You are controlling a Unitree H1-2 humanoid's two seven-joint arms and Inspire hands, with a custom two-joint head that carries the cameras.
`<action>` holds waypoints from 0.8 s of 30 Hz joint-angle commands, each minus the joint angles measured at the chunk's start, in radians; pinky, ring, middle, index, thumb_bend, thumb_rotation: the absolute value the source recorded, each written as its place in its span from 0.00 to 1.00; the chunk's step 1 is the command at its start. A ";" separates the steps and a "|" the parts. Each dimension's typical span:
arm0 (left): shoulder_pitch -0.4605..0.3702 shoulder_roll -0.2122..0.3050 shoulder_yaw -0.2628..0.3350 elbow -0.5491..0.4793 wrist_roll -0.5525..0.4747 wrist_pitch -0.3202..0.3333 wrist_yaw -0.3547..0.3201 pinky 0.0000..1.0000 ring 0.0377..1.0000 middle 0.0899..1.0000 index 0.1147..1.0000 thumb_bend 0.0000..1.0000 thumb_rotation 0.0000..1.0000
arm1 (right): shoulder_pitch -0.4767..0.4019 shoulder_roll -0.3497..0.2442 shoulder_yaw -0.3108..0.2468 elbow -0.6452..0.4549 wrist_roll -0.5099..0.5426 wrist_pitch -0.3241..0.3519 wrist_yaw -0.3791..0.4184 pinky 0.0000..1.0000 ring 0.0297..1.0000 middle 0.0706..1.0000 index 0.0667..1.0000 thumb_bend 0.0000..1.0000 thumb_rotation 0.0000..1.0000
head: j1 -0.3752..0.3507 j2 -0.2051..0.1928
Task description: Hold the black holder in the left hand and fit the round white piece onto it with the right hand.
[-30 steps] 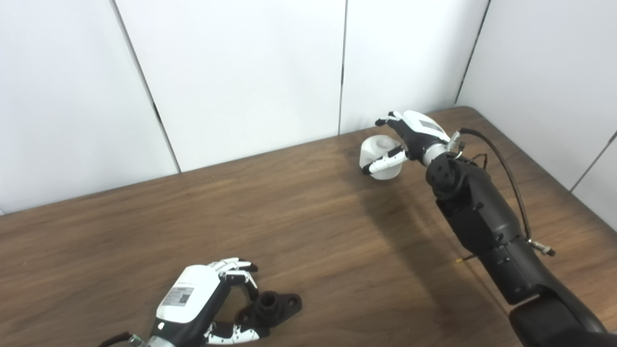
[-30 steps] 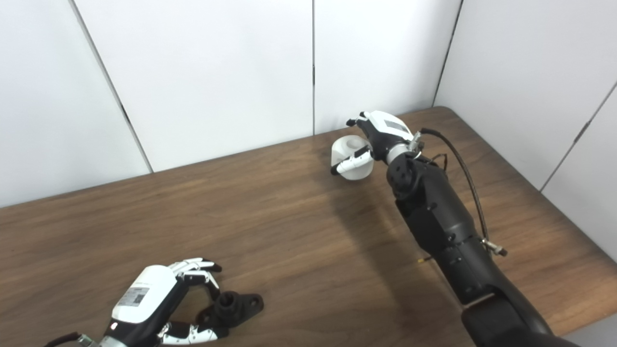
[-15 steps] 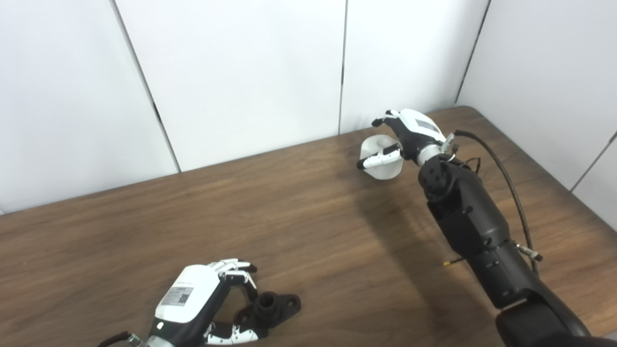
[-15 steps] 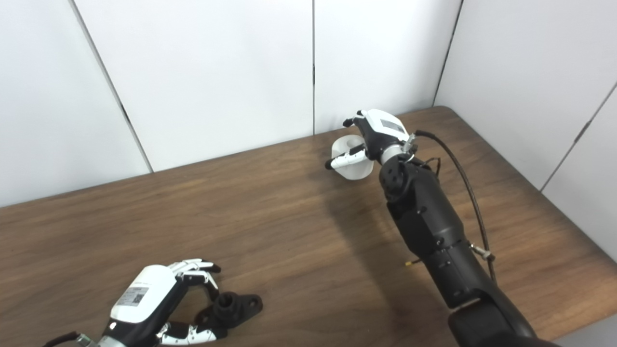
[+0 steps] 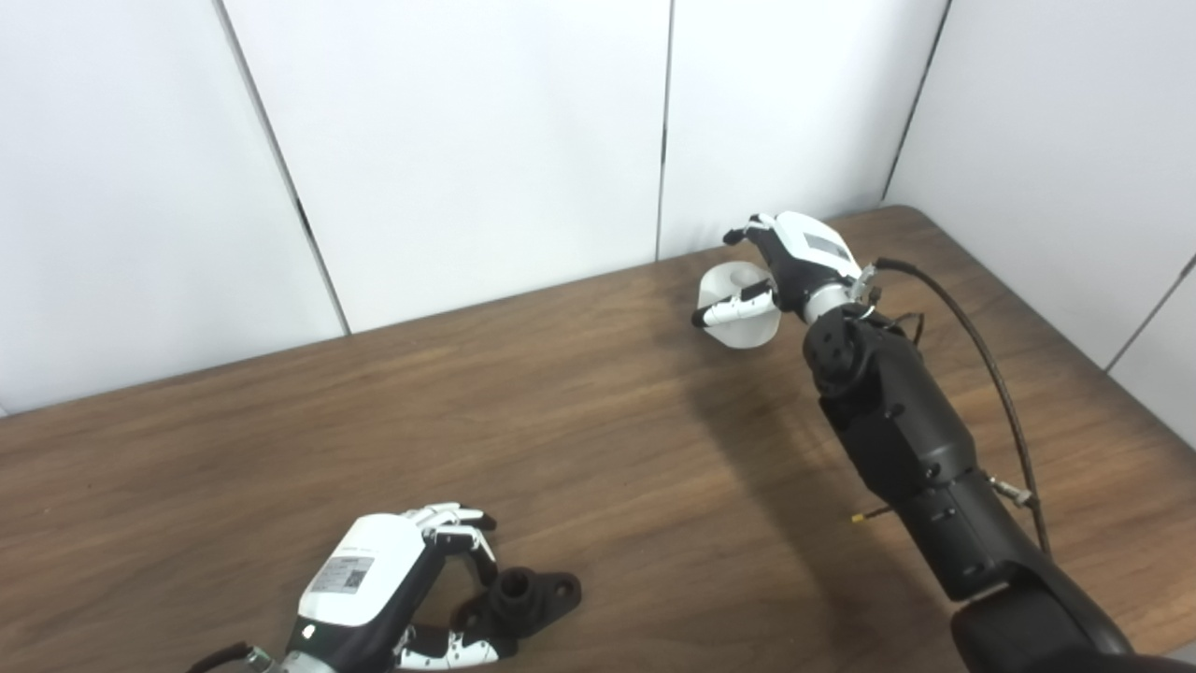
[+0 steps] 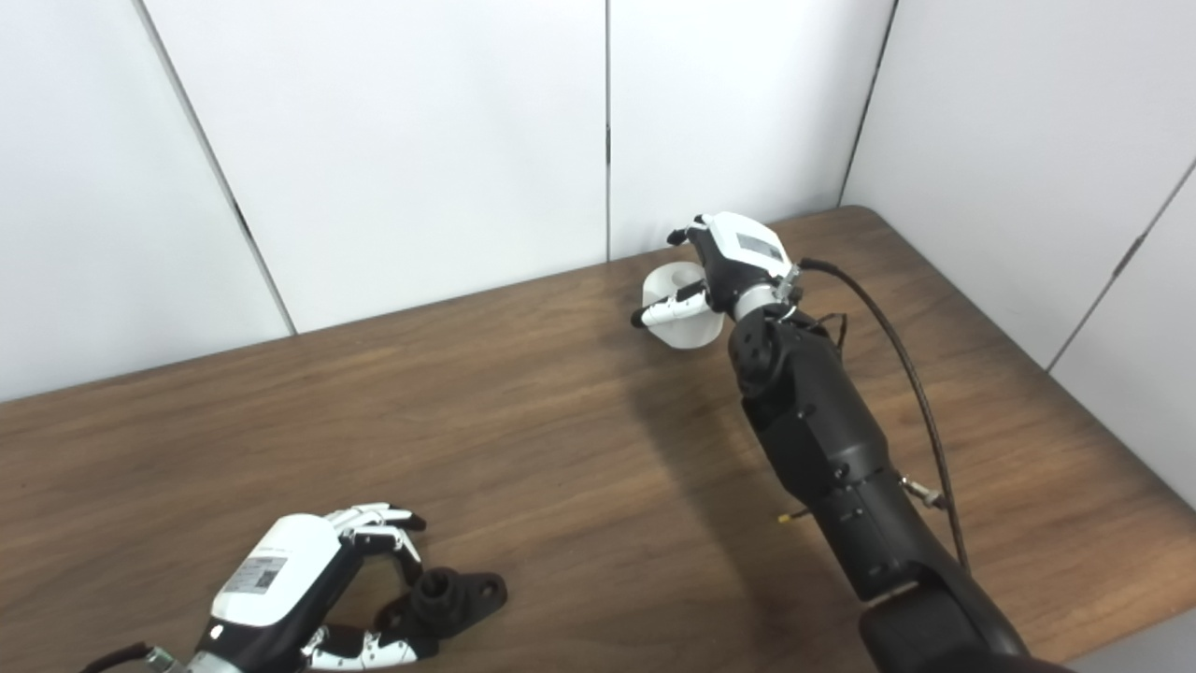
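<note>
The right hand [image 5: 790,266] is open around the round white piece [image 5: 738,318] at the bench's [image 5: 561,439] far edge, ready to grasp it and carry it to the black holder [image 5: 523,598], which the left hand [image 5: 392,589] grips near the front edge.

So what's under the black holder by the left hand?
The black holder lies on bare wooden table. The left hand curls around its near end, thumb below and fingers above. Whether that end is lifted off the wood is hidden by the hand.
</note>
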 commanded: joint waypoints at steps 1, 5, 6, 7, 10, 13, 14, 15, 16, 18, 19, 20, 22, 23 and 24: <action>0.029 0.038 0.002 0.024 0.029 0.048 -0.063 0.76 0.83 0.77 0.42 0.52 0.05 | -0.048 -0.019 -0.005 -0.013 -0.020 -0.002 -0.043 0.95 1.00 0.95 0.81 0.79 0.39 | 0.000 0.001; 0.029 0.037 0.002 0.021 0.030 0.051 -0.066 0.76 0.82 0.77 0.42 0.52 0.05 | -0.049 -0.020 -0.006 -0.008 -0.023 -0.002 -0.041 0.95 1.00 0.95 0.81 0.79 0.39 | 0.000 0.007; 0.029 0.037 0.002 0.021 0.030 0.050 -0.066 0.76 0.82 0.77 0.42 0.52 0.05 | -0.049 -0.021 -0.007 -0.006 -0.023 -0.002 -0.041 0.95 1.00 0.95 0.82 0.79 0.39 | 0.000 0.008; 0.028 0.037 0.001 0.021 0.030 0.050 -0.067 0.76 0.82 0.77 0.42 0.52 0.05 | -0.049 -0.023 -0.007 -0.004 -0.022 -0.002 -0.042 0.95 1.00 0.95 0.82 0.79 0.39 | 0.002 0.009; 0.027 0.036 0.000 0.018 0.030 0.053 -0.072 0.76 0.83 0.77 0.42 0.52 0.05 | -0.049 -0.028 -0.008 0.001 -0.017 -0.002 -0.046 0.95 1.00 0.95 0.81 0.78 0.39 | 0.005 0.013; 0.030 0.032 0.003 0.014 0.026 0.056 -0.071 0.76 0.83 0.77 0.42 0.52 0.05 | -0.051 -0.038 -0.007 0.008 -0.020 -0.002 -0.048 0.96 1.00 0.94 0.81 0.78 0.39 | 0.009 0.015; 0.030 0.031 0.004 0.015 0.027 0.053 -0.067 0.76 0.82 0.77 0.42 0.52 0.05 | -0.051 -0.042 -0.006 0.009 -0.020 -0.003 -0.049 0.95 1.00 0.94 0.81 0.78 0.39 | 0.011 0.016; 0.030 0.031 0.003 0.015 0.028 0.051 -0.066 0.76 0.82 0.77 0.42 0.52 0.05 | -0.051 -0.045 -0.007 0.012 -0.020 -0.003 -0.051 0.95 1.00 0.94 0.82 0.78 0.39 | 0.011 0.016; 0.030 0.032 0.002 0.015 0.031 0.051 -0.066 0.75 0.82 0.77 0.42 0.52 0.05 | -0.051 -0.047 -0.008 0.014 -0.020 -0.002 -0.053 0.95 1.00 0.94 0.82 0.78 0.39 | 0.012 0.017; 0.029 0.032 0.001 0.013 0.036 0.054 -0.070 0.76 0.82 0.77 0.42 0.52 0.05 | -0.053 -0.049 -0.014 0.021 -0.025 -0.002 -0.053 0.94 1.00 0.94 0.82 0.78 0.39 | 0.012 0.017; 0.029 0.032 0.001 0.012 0.038 0.056 -0.072 0.76 0.82 0.77 0.42 0.52 0.05 | -0.053 -0.050 -0.017 0.022 -0.026 -0.002 -0.053 0.94 1.00 0.93 0.82 0.79 0.39 | 0.012 0.018; 0.029 0.032 0.001 0.010 0.039 0.057 -0.074 0.76 0.82 0.77 0.42 0.52 0.05 | -0.054 -0.049 -0.022 0.022 -0.023 -0.002 -0.053 0.94 0.99 0.93 0.82 0.79 0.39 | 0.012 0.020; 0.030 0.031 0.002 0.010 0.037 0.056 -0.072 0.76 0.82 0.77 0.42 0.52 0.05 | -0.053 -0.047 -0.028 0.021 -0.020 -0.002 -0.053 0.93 0.99 0.93 0.81 0.79 0.39 | 0.012 0.022; 0.030 0.030 0.003 0.010 0.032 0.056 -0.073 0.76 0.82 0.77 0.42 0.52 0.05 | -0.054 -0.048 -0.027 0.022 -0.020 -0.002 -0.054 0.93 0.99 0.93 0.81 0.79 0.38 | 0.012 0.022; 0.030 0.030 0.004 0.010 0.030 0.059 -0.075 0.76 0.82 0.77 0.42 0.52 0.05 | -0.054 -0.049 -0.025 0.023 -0.022 -0.002 -0.054 0.92 0.99 0.93 0.81 0.79 0.38 | 0.013 0.023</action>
